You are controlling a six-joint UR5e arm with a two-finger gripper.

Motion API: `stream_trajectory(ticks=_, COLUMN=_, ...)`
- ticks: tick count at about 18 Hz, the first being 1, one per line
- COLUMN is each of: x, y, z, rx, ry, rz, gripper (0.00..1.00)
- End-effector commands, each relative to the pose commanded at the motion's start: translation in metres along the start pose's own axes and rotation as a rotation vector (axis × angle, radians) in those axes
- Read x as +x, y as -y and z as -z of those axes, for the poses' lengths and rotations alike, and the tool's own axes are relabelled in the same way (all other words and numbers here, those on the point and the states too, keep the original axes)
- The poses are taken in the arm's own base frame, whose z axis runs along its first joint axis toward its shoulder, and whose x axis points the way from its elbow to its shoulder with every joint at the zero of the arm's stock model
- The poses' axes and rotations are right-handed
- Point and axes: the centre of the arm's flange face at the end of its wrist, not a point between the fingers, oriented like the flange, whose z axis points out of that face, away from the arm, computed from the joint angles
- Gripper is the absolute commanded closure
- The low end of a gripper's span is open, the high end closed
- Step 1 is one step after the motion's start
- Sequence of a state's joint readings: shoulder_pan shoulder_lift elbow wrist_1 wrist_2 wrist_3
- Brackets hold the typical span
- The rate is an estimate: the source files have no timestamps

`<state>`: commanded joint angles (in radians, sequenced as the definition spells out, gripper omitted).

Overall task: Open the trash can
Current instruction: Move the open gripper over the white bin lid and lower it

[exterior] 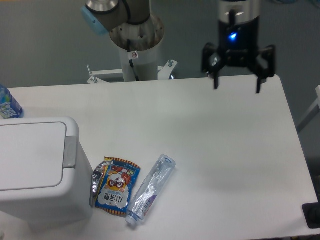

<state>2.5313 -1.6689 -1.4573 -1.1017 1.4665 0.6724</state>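
- Right now your gripper (237, 89) hangs in the air above the far right part of the table (225, 150). Its two fingers are spread wide apart and they hold nothing.
- It is well apart from the thing you want. You have the whole table to cross.
- Watch the way there. A snack packet (116, 186) lies just beside the can, and a clear plastic bottle (150, 189) lies next to the packet. If you come in low, I think the fingers could knock them or push them into the can.
- If you press down on the flat top, the lid may stay shut (the grey tab looks like the part to work). If you push hard from the side, the whole can might slide, because it sits at the table's edge.
- The trash can (37, 170) sits at the near left corner of the table. It is big and white with round corners.
- Its lid (30, 155) lies flat and closed. The grey latch tab (70, 151) is on the lid's right side, facing the packet.
- Another bottle (7, 104) peeks in behind the can at the left edge.
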Motion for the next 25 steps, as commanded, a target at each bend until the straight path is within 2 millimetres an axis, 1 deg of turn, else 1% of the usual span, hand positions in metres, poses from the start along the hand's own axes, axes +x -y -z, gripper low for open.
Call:
stream_trajectory(ticks=1, x=0.012, y=0.008, z=-0.002, rx=0.013, ry=-0.005, rz=0.030, gripper=0.00)
stream_trajectory(ticks=2, x=0.027, y=0.016, z=-0.005, rx=0.021, ry=-0.022, rz=0.062, gripper=0.00)
stream_trajectory(ticks=4, x=0.065, y=0.033, z=-0.014, rx=0.021, ry=-0.062, rz=0.126, gripper=0.00)
stream_trajectory(ticks=5, x=0.078, y=0.038, z=-0.016, rx=0.019, ry=-0.075, rz=0.155, gripper=0.00)
stream_trajectory(ticks=7, x=0.098, y=0.048, z=-0.024, rx=0.009, ry=-0.102, rz=0.244, gripper=0.00)
stream_trajectory(ticks=9, x=0.126, y=0.064, z=-0.031, rx=0.034, ry=-0.128, rz=0.315, gripper=0.00)
stream_trajectory(ticks=10, x=0.135, y=0.070, z=-0.033, rx=0.054, ry=-0.133, rz=0.346, gripper=0.00)
stream_trajectory(ticks=11, x=0.138, y=0.072, z=-0.037, rx=0.063, ry=-0.135, rz=0.377, gripper=0.00)
stream_trajectory(ticks=13, x=0.152, y=0.076, z=-0.044, rx=0.055, ry=-0.148, rz=0.385, gripper=0.00)
stream_trajectory(ticks=14, x=0.161, y=0.079, z=-0.043, rx=0.057, ry=-0.154, rz=0.377, gripper=0.00)
stream_trajectory(ticks=16, x=0.168, y=0.080, z=-0.043, rx=0.055, ry=-0.163, rz=0.385, gripper=0.00)
stream_trajectory(ticks=18, x=0.182, y=0.082, z=-0.050, rx=0.042, ry=-0.174, rz=0.367, gripper=0.00)
stream_trajectory(ticks=19, x=0.186, y=0.083, z=-0.052, rx=0.039, ry=-0.178, rz=0.363, gripper=0.00)
stream_trajectory(ticks=25, x=0.199, y=0.085, z=-0.050, rx=0.040, ry=-0.188, rz=0.351, gripper=0.00)
